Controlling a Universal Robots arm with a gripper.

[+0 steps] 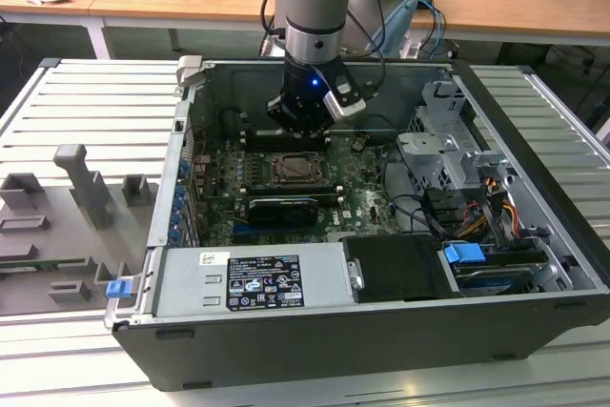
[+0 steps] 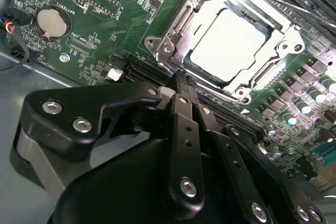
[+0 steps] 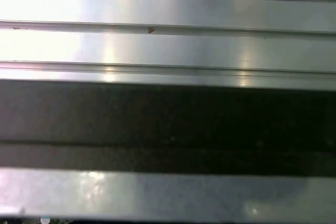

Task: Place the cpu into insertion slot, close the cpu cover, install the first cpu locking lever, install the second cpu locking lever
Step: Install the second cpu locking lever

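On the ribbed silver metal table, towards the exterior view's left, stand some grey blocky plastic fixtures, and beside them lies the open black-and-grey computer case with its green motherboard facing up. In the second wrist view a round silver coin battery sits near one edge of the board. Further across, the cpu, a flat square chip with a pale silver face, lies in the insertion slot, the small square metal-rimmed socket near the middle of the board. The cpu cover, a silvery hinged frame with a square window, looks to be down around it. The black two-fingered gripper hangs just beside the socket, pinched narrow with nothing between its fingers. I cannot tell whether either locking lever is latched, so I judge the lever work to be the step in hand. To do it well, I would press with the fingertip on the lever only, sweep steadily along the socket's edge, and keep off the chip's face and the small components by the rim.
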